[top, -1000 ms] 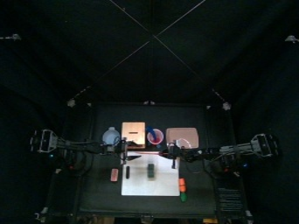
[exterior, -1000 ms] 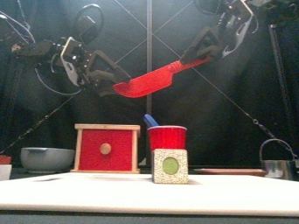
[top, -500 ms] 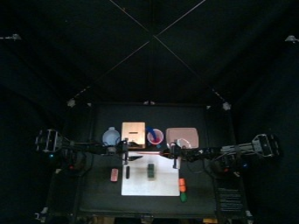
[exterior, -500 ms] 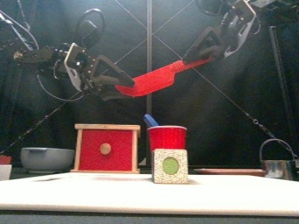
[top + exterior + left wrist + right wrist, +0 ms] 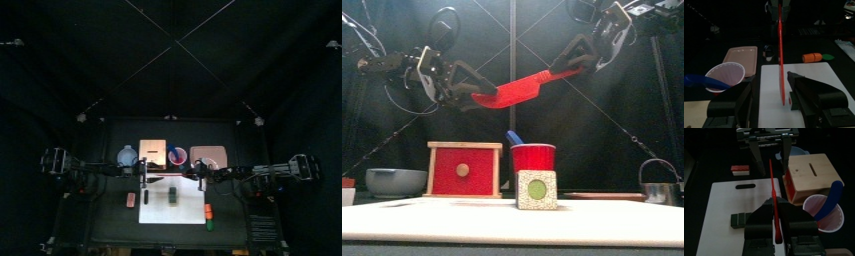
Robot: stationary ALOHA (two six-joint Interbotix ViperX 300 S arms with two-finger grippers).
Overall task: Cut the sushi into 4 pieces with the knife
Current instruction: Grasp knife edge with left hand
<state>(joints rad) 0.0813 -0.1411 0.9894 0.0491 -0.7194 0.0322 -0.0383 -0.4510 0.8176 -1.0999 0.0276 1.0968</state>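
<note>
the red knife (image 5: 523, 88) hung slanted in the air, high above the table (image 5: 110, 218). the right hand (image 5: 580, 63) was clamped on its handle; the left hand (image 5: 473, 97) sat at the blade's end, jaws apart around it. the sushi roll (image 5: 537, 189) stood on the white cutting board (image 5: 821, 82), in front of the red cup (image 5: 533, 157).

A red knife (image 5: 523, 88) slants in mid-air from the right gripper (image 5: 572, 68) down to the left gripper (image 5: 476, 97), above sushi (image 5: 537, 189), a red cup (image 5: 533, 158), a box (image 5: 464, 170), a bowl (image 5: 396, 181) and a cutter (image 5: 659, 190).
</note>
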